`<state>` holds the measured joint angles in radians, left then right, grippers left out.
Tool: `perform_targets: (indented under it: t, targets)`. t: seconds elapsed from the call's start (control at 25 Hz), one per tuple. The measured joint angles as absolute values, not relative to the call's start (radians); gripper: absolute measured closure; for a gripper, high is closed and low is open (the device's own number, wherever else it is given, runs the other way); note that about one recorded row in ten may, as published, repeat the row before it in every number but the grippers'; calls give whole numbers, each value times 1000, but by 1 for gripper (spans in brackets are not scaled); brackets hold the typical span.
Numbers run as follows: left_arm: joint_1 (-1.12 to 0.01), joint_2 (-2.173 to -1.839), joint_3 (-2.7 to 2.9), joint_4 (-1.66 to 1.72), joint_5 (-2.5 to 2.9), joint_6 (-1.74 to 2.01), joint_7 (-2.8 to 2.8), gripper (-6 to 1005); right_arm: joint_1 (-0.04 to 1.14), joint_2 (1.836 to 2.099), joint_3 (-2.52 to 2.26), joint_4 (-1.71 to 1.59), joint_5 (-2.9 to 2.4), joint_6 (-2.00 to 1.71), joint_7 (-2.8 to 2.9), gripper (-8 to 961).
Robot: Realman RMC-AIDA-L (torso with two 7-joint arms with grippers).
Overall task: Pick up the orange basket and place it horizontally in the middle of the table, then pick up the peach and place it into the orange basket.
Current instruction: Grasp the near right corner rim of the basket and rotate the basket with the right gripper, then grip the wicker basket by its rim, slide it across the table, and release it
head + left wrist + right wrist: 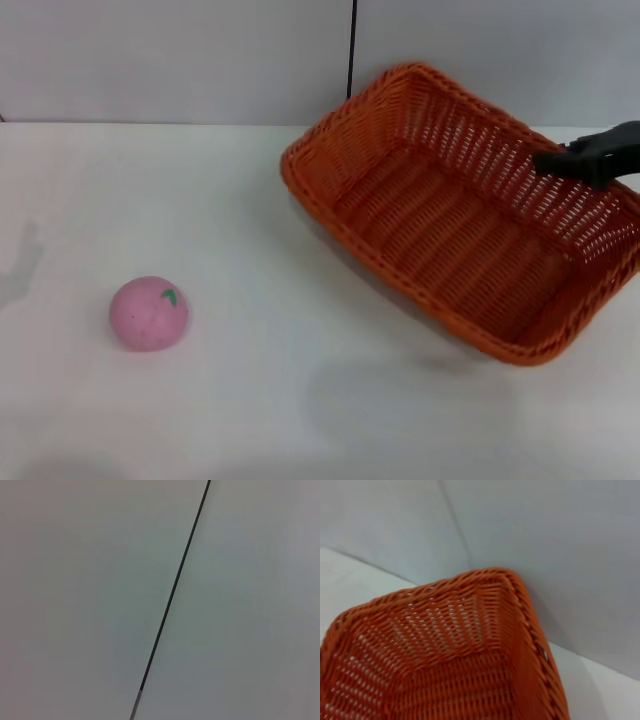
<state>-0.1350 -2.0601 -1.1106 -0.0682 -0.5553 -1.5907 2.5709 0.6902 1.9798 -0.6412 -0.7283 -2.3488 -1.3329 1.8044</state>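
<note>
Nearest the head camera we log the peach [149,313], lower left of frame, resting on the table [300,400]. Its green leaf mark sits on the upper right of the fruit. It lies well apart from everything else.

The orange basket [455,230] occupies the right half of the frame, open side up. Its long axis runs diagonally, from upper centre down to the lower right; one corner points toward the back wall [180,55] near the dark vertical seam [352,50]. The basket looks tilted: the left long rim is low and a soft shadow spreads on the table under the lower right end.

The right gripper [556,161] enters from the right edge, upper right of frame, at the basket's far long side, its dark tip over the weave just below the rim. It is clamped on the wall.

In the right wrist view we see the basket's [470,670] inner corner and braided rim close up.

The left wrist view shows only wall and seam.

No brand, label or readable writing noted on any object.
</note>
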Motion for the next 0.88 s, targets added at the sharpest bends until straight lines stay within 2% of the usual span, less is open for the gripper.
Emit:
perform_targets:
  t: [0.04,0.08,0.24,0.32,0.48,0.64,0.88]
  targets:
    - [-133,-2060,-1111,-67,-556,-1591,2571,262,673,2001,-641,-798,-2347,-1392,1737,785]
    - [-133,-2060,-1111,-67,-556,-1591,2571,262,673,2001,-641,-798,-2347,-1392,1737,786]
    - [-124,-2058,-1111,-65,-555,-1601,2577,265,636,2048,-642,-987,-2341,-1531,1597,788]
    - [-116,-2058,-1111,-63,-555,-1616,2578,266,633,2050,-643,-1010,-2338,-1554,1582,789]
    - [-102,-2060,-1111,-63,-555,-1642,2580,269,640,2037,-643,-1048,-2308,-1668,1467,790]
    - [-93,-2063,-1095,-59,-555,-1669,2582,272,661,2009,-655,-1037,-2281,-1764,1331,791]
    - [-71,-2069,-1067,-62,-554,-1720,2582,276,668,1995,-740,-1027,-2285,-1775,1258,791]
